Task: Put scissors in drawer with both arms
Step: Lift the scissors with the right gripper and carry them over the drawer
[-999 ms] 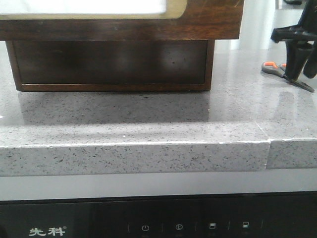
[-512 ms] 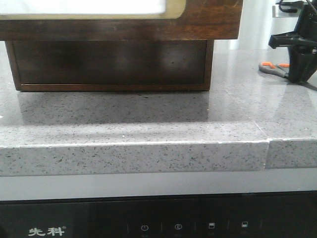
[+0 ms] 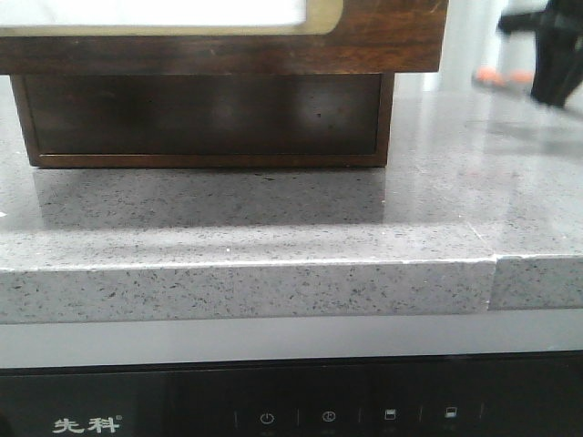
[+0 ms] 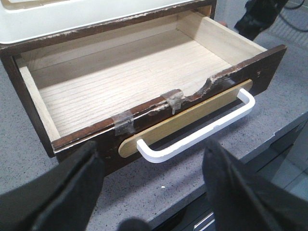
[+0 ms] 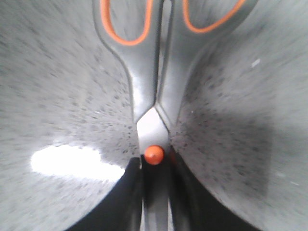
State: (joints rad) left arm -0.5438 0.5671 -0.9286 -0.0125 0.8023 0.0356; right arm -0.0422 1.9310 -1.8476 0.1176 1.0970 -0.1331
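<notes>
right gripper (image 5: 155, 192) sits way out at 2 o'clock in the front view, fingers pinched tight, while the left gripper (image 4: 151, 192) has its fingers spread wide apart

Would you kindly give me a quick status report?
Right pincer shut on scissors, lifted. Left pincer open, facing open drawer. Nothing in the way.

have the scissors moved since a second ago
Yes. The scissors have risen off the counter in the right gripper, now higher to the right of the drawer.

A grey speckled stone countertop (image 3: 273, 218) sits above a black appliance panel (image 3: 291, 405) with white markings.
</notes>
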